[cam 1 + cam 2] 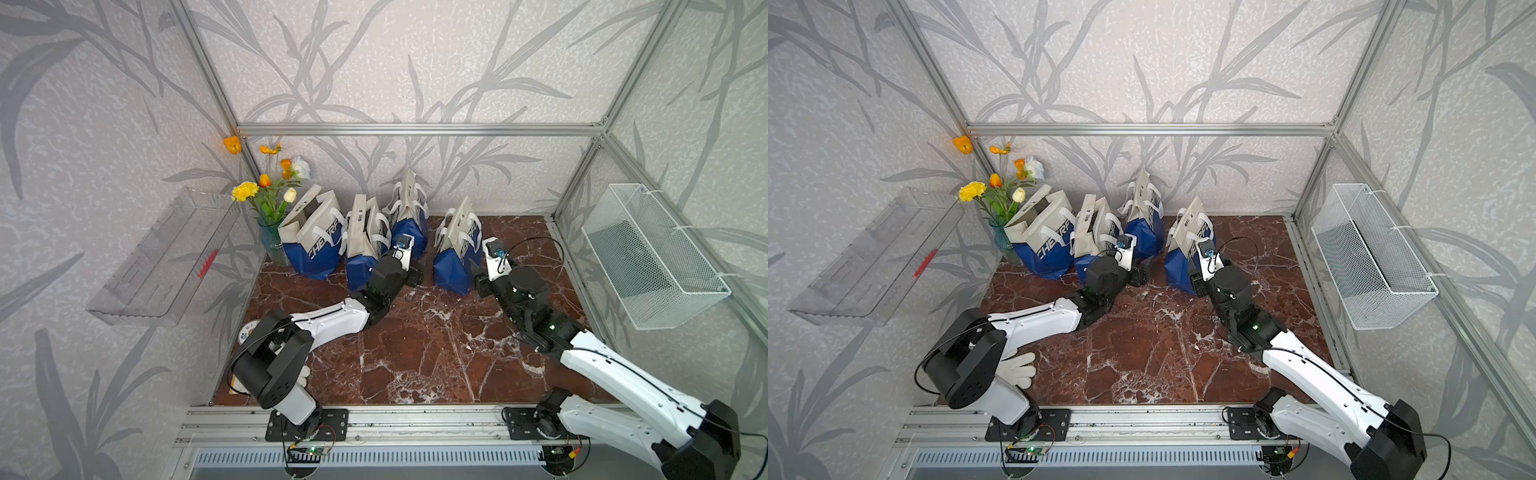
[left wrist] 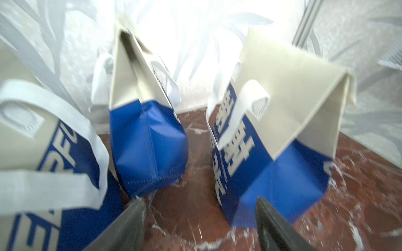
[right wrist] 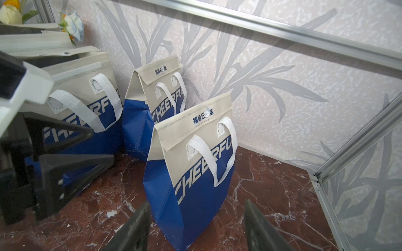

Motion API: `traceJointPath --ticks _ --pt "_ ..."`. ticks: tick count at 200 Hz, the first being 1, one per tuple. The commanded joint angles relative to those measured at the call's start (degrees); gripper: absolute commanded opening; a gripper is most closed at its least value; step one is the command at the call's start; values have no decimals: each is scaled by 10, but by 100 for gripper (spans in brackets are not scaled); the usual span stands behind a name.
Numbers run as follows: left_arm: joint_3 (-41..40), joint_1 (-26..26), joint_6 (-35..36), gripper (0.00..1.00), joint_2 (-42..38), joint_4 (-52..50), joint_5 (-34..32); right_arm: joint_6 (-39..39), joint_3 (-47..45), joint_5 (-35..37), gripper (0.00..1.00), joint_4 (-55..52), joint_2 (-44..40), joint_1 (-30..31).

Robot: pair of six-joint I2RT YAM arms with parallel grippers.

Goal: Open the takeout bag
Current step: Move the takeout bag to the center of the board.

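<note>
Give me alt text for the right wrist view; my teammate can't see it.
A closed blue-and-grey takeout bag, flap folded over, stands on a marble table just ahead of the right gripper, whose jaws are open and empty. More bags stand behind it by the wall, with the left gripper open near them.

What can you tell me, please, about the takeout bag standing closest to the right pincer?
This takeout bag looks like non-woven fabric, beige above and blue below, with CHEERFU lettering and white loop handles. Its top flap, printed with blue characters, is folded over, closed. It stands upright on the red marble table, apart from the other bags. The open right pincer is close before its base; contact is unclear.
</note>
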Motion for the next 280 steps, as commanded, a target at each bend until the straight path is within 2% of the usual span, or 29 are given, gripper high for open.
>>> traceJointPath --ticks 1,13,40,64,141,171,194,213,233,255,280 --pt "47 -2 -4 77 42 60 -101 -1 -17 5 66 57 -36 -3" --pt "69 0 6 77 72 90 -118 2 -27 7 66 63 -49 -3" --pt "137 4 18 75 132 88 -156 23 -43 -4 65 61 -75 -3" --pt "182 16 4 71 177 88 -177 39 -53 -25 64 51 -92 -3" --pt "346 68 -69 63 306 34 -151 51 -64 -26 60 32 -115 -3" --pt "416 70 -67 51 348 7 -140 52 -65 -27 59 31 -115 -2" --pt "437 71 -60 40 359 7 -133 54 -66 -24 59 27 -119 -3" --pt "438 72 -55 35 360 10 -123 59 -70 -23 58 25 -126 -2" --pt "433 73 -51 20 355 14 -118 61 -73 -23 58 23 -130 -2" --pt "417 71 -47 0 337 17 -102 62 -74 -22 57 20 -132 -3" --pt "380 60 -40 0 302 15 -97 60 -72 -21 57 17 -133 -3"
